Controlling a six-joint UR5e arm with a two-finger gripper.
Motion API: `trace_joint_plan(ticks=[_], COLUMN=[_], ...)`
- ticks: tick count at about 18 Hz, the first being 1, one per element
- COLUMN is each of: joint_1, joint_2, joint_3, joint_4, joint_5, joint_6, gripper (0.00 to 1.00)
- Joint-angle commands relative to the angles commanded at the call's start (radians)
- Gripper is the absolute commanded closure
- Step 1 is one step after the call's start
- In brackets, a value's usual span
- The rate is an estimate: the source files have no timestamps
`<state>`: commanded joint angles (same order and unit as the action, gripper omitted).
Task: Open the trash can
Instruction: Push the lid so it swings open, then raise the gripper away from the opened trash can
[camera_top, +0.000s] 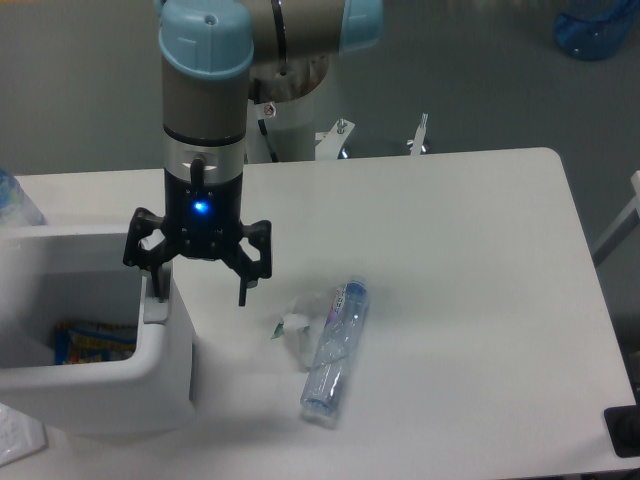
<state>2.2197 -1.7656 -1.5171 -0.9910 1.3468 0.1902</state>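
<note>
Table (450, 260): white top, fills most of the frame, carrying everything below.

Trash can (165, 385): large white bin at lower left of the frame, partly cut off by the left edge. The top is open; the interior shows, with colourful packaging lying at the bottom. The lid is not clearly visible in this view; a faint pale blur at the far left may be it swung up, cannot confirm. Judged: the opening is essentially achieved, the push tab having released the lid.

Arm: grey and light-blue UR5e links come down from the top of the frame, wrist tilted, blue status light lit.

Tool (200, 290): pointing down at a tilt over the bin's right rim, fingers spread wide, holding nothing. The left finger sits at the light-grey push tab (154, 306) on the rim, apparently touching it; the right finger hangs outside the bin wall above the table. The one-finger placement fits pressing rather than grasping, which is why the jaws stand apart.

Crushed clear plastic bottle (334, 352): lying on its side at centre frame, right of the bin, well apart from it.

Crumpled clear wrapper (299, 322): touching the bottle's left side. Both look like waste staged for the bin.
</note>
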Motion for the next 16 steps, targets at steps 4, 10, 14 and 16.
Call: trace_joint_plan(ticks=[4, 10, 14, 16], joint_1=[0.002, 0.078, 0.106, 0.147], joint_2=[0.003, -0.003, 0.002, 0.009], joint_3=[0.026, 0.173, 0.166, 0.167], joint_4=[0.0, -0.009, -0.064, -0.113], joint_5=[-0.003, 0.058, 0.219, 0.222], joint_6=[0.002, 0.034, 0.257, 0.348], gripper=[0.0, 0.0, 0.0, 0.0])
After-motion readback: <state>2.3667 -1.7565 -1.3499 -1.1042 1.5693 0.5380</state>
